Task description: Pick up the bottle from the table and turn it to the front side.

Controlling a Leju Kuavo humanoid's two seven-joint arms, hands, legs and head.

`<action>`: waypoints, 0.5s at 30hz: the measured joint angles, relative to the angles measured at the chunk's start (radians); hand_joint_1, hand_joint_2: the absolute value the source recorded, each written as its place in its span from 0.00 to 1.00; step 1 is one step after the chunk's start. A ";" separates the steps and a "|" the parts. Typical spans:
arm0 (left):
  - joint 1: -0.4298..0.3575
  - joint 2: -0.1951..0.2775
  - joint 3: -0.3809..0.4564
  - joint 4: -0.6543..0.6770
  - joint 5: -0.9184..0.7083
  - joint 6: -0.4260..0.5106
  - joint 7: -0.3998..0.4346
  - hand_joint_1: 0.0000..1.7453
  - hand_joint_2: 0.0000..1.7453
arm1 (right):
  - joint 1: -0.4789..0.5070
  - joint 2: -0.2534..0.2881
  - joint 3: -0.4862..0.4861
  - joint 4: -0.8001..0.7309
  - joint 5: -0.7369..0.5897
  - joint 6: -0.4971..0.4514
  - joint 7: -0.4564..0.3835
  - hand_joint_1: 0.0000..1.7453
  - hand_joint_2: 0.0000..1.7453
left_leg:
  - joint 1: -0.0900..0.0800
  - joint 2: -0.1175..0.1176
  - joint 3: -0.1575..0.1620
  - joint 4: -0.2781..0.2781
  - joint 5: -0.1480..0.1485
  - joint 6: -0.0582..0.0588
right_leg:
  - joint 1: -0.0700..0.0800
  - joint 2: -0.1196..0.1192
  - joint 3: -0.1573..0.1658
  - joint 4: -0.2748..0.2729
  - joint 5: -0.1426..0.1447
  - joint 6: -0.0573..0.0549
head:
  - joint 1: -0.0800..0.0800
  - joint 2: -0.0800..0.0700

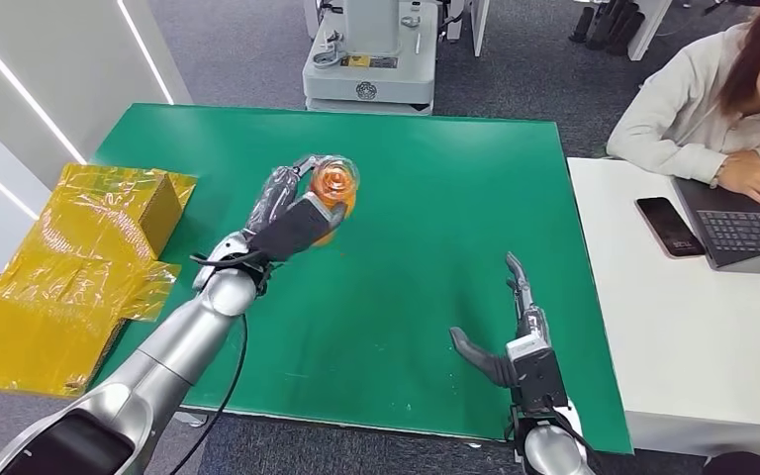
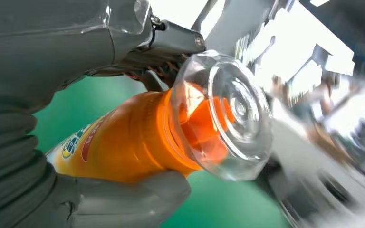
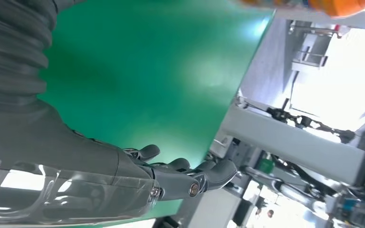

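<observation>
The left hand (image 1: 302,213) grips the bottle (image 1: 334,186) above the tabletop (image 1: 435,198); turning remains. At five o'clock, the right hand's (image 1: 510,327) fingers spread empty.

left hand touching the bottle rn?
Touching. In the left wrist view the left hand grips the orange bottle, thumb pressed along one side and fingers against the other, with no gap showing.

Silver arms, black cable, grey ribbed wrist covers, dark-fingered left hand (image 1: 292,223).

High head view down over green table (image 1: 435,198) — wrist views close behind each robot hand.
</observation>
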 joint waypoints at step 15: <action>-0.054 0.184 -0.087 -0.045 -1.127 0.277 0.414 1.00 1.00 | 0.045 -0.019 -0.020 -0.076 -0.020 -0.034 -0.072 0.00 1.00 | 0.000 0.000 0.000 0.000 0.000 0.000 | 0.000 0.001 -0.001 0.000 0.000 0.000 | 0.000 0.000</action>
